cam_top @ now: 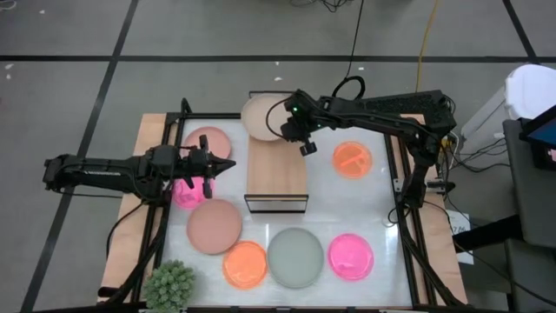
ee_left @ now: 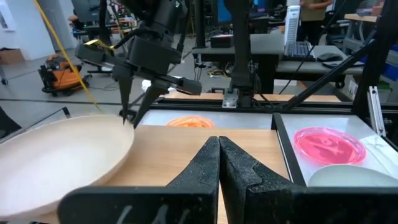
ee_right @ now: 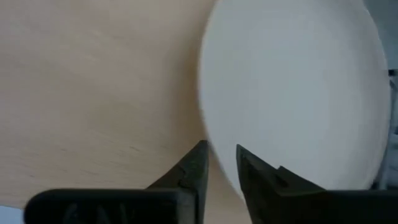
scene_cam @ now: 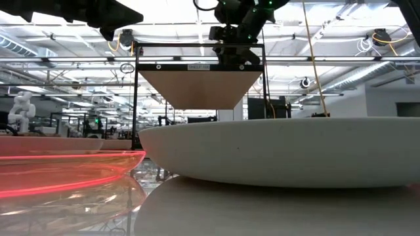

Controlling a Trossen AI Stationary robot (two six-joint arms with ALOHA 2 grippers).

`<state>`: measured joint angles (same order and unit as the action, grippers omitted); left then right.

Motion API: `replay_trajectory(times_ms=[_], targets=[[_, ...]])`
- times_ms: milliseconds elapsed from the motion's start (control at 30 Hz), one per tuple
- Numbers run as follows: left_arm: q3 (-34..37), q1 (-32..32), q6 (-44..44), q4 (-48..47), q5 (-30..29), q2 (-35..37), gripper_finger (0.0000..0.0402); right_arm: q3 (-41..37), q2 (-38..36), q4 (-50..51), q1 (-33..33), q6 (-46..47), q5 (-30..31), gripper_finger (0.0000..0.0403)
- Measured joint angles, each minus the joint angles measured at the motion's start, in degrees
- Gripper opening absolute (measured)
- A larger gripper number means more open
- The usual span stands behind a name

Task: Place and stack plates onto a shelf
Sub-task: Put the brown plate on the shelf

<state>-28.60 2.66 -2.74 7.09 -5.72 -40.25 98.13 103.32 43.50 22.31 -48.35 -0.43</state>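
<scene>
The light-wood shelf (cam_top: 278, 178) stands mid-table on its black frame. A beige plate (cam_top: 261, 117) lies over the shelf's far end, jutting past its left edge. My right gripper (cam_top: 294, 132) is at that plate's right rim, slightly open around it. My left gripper (cam_top: 224, 165) is shut and empty, hovering left of the shelf and pointing toward it, above a small hot pink plate (cam_top: 187, 193). A dusty pink plate (cam_top: 207, 143) lies flat just beyond it. My right gripper has the beige plate's rim (ee_right: 214, 146) between its two fingers, on the side toward the table's right edge. The fingers (ee_left: 126, 112) come from above, pointing down. The plate lies over the shelf board; whether it rests on it I cannot tell.
Near the front edge lie a dusty pink plate (cam_top: 214, 226), an orange plate (cam_top: 245, 264), a pale green plate (cam_top: 295, 256) and a hot pink plate (cam_top: 351, 256). Another orange plate (cam_top: 352, 159) lies right of the shelf. A spiky green plant ball (cam_top: 170, 285) sits front left.
</scene>
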Motion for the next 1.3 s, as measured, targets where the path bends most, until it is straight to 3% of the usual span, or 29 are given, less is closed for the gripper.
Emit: replay_trajectory(times_ms=[267,467,733,967,1167,1300], targets=[[0.0,0.0,0.2,0.0,-0.6,0.0,0.0004,0.0,-7.8,1.6,-6.0,8.0,3.8,0.0107],[0.0,0.0,0.0,-2.8,-10.5,0.0,0.0004,-1.5,-12.5,1.2,-11.3,13.0,3.8,0.0111],[0.0,0.0,0.8,-1.2,-7.2,0.0,0.0004,-12.1,-12.4,-12.8,-8.6,8.4,6.2,0.0109],[0.0,-0.1,1.4,-2.1,-3.3,0.0,0.0004,-14.5,-10.0,-17.8,-2.1,8.6,-4.9,0.0121],[0.0,-0.1,1.3,-2.6,-3.3,0.0,0.0004,-14.4,-7.8,-18.1,0.7,8.2,-10.0,0.0123],[0.0,-0.1,0.4,-2.6,-3.3,0.0,0.0004,-14.4,-6.3,-17.9,1.0,7.8,-10.0,0.0119]])
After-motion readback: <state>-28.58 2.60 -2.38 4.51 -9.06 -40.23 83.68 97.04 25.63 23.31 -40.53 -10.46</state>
